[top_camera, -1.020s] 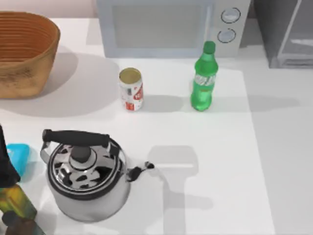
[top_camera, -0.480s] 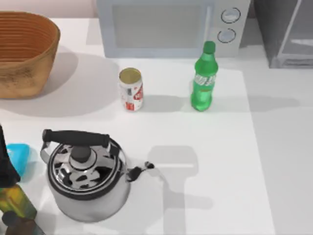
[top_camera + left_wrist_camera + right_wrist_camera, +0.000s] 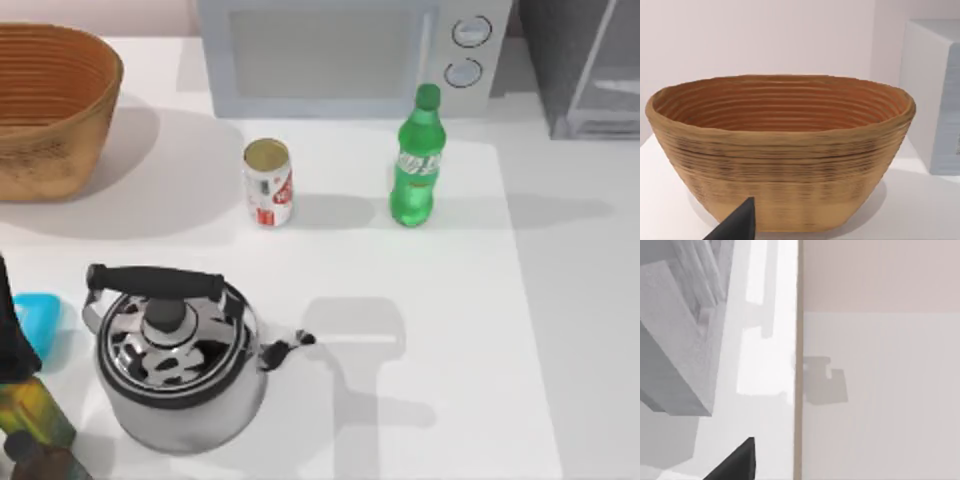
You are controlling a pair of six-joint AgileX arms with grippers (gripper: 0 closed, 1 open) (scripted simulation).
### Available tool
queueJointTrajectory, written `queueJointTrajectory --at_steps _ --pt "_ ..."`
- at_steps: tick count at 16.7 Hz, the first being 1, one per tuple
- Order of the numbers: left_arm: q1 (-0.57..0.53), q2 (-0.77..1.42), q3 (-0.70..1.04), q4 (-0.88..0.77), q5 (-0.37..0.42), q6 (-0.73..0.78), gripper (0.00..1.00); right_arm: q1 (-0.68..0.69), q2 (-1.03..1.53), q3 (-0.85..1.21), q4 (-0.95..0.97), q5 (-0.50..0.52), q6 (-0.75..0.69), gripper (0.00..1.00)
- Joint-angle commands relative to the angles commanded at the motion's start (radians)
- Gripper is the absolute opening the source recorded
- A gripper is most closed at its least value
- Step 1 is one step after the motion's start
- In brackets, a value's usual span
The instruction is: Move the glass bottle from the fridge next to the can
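White table [image 3: 470, 330] carries all items; clock directions below refer to the top view, 12 o'clock at the far edge.

Light grey microwave with two round dials [image 3: 345, 55]: at 12 o'clock, against the back edge. A corner of it appears in the left wrist view [image 3: 935, 95].

Dark grey boxy fridge with a glassy, metal-framed door panel [image 3: 585, 65]: at 1–2 o'clock, in the far right corner. Right wrist view shows grey boxy surfaces that are probably this appliance [image 3: 675, 335]; cannot confirm.

Woven tan oval basket [image 3: 50, 105]: at 10 o'clock, far left. The left wrist view looks at it side-on [image 3: 780, 150]; ribbed interior visible.

Polished steel kettle with a black handle and knob [image 3: 175, 360]: at 7–8 o'clock, spout pointing toward 3 o'clock.

Slim translucent green glass bottle with green cap and pale label band [image 3: 415, 160]: upright on the table just in front of the microwave's dial end, at about 1 o'clock from table centre. It stands outside the fridge.

Dark olive-yellow bottle with black top [image 3: 25, 385]: at 8 o'clock, on the left edge, partly cut off.

Small white drink can with red markings and dull gold top [image 3: 268, 182]: upright at 11–12 o'clock. The glass bottle is at its 3 o'clock, near but apart.

Flat light-blue object [image 3: 40, 318]: at 9 o'clock, beside the kettle; identity unclear.

Left gripper [image 3: 737, 225]: one dark fingertip visible, facing the basket. Clenched or released: cannot tell.

Right gripper [image 3: 737, 462]: one dark fingertip visible. Finger state: cannot tell.
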Motion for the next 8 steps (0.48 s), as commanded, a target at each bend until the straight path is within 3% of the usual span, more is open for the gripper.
queueJointTrajectory --at_steps 8 --pt "0.000 0.000 0.000 0.000 0.000 0.000 1.00 0.468 0.010 -0.005 0.500 0.022 0.595 1.00"
